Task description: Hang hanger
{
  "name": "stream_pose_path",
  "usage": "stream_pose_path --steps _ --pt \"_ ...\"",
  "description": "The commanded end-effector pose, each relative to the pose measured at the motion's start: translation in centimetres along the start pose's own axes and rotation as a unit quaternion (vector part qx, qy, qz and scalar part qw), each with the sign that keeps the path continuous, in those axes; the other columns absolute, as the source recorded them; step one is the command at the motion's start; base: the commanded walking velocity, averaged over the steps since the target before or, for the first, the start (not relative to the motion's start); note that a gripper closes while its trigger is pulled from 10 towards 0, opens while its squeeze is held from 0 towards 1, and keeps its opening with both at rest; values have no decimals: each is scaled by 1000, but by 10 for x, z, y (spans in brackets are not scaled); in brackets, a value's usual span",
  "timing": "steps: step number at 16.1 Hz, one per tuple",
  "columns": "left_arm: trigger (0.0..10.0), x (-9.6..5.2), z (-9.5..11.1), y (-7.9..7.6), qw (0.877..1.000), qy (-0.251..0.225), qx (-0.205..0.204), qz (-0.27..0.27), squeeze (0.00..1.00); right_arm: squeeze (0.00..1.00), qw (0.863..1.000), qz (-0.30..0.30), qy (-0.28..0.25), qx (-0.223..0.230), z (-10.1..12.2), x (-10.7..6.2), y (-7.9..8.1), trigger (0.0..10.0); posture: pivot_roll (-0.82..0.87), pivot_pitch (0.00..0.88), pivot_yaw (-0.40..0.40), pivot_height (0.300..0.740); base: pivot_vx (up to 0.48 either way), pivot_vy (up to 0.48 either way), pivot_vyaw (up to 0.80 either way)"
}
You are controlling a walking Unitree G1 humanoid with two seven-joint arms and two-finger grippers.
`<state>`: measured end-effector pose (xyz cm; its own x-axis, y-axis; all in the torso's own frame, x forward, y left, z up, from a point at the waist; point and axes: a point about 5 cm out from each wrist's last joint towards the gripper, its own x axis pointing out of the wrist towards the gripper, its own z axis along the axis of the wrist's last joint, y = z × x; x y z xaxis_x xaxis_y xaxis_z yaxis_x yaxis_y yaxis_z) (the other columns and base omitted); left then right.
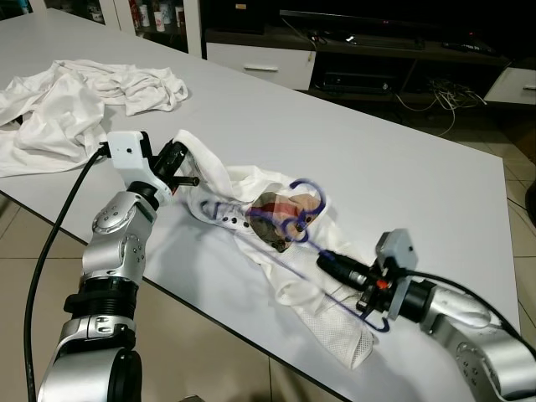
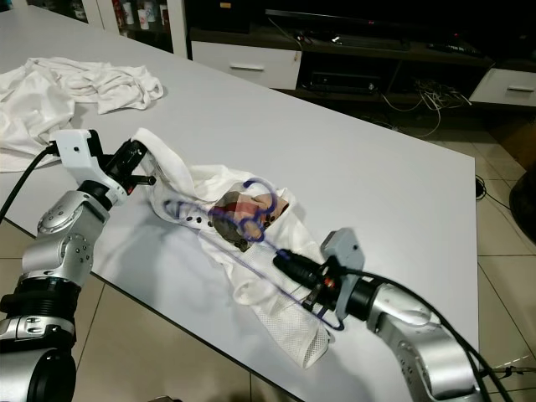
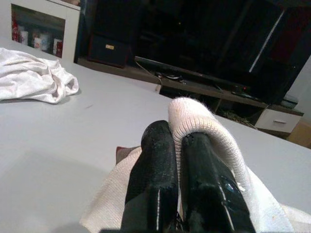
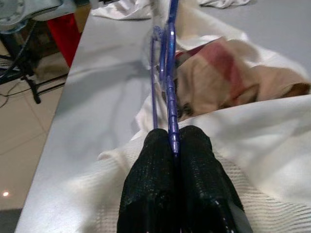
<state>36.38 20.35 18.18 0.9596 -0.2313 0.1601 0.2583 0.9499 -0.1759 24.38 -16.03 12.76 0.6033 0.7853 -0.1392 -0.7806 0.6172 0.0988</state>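
Observation:
A blue plastic hanger (image 1: 295, 219) is held over a white knit garment (image 1: 276, 251) with a brown and red print, on the grey table (image 1: 377, 159). My right gripper (image 1: 328, 261) is shut on the hanger's sloping arm, near the table's front edge. My left gripper (image 1: 186, 167) is shut on a fold of the white garment (image 3: 204, 131) at its left end, lifting it slightly off the table.
A pile of white clothes (image 1: 67, 105) lies at the table's far left. Beyond the table stands a low TV cabinet (image 1: 368, 67) with drawers and cables. The tiled floor (image 1: 209, 343) shows below the front edge.

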Motion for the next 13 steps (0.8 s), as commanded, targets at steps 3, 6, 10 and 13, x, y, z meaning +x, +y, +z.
stream_pose_path --steps 3,6,10,13 --pt "10000 2 4 -5 1000 -7 1 -3 0 0 995 -68 -66 3 31 -11 -27 0 -4 65 -74 740 0 0 0" --pt "10000 1 3 -5 1000 -8 0 -3 0 0 985 -123 -120 17 50 -19 -46 0 -4 63 -79 740 0 0 0" --pt "10000 0 6 0 1000 -7 8 1 0 0 980 -120 -149 -61 84 -43 -54 0 -5 64 -80 740 0 0 0" --pt "10000 -1 14 11 1000 -10 24 7 0 0 983 -76 -135 -95 95 -53 -48 0 -8 63 -73 740 0 0 0"
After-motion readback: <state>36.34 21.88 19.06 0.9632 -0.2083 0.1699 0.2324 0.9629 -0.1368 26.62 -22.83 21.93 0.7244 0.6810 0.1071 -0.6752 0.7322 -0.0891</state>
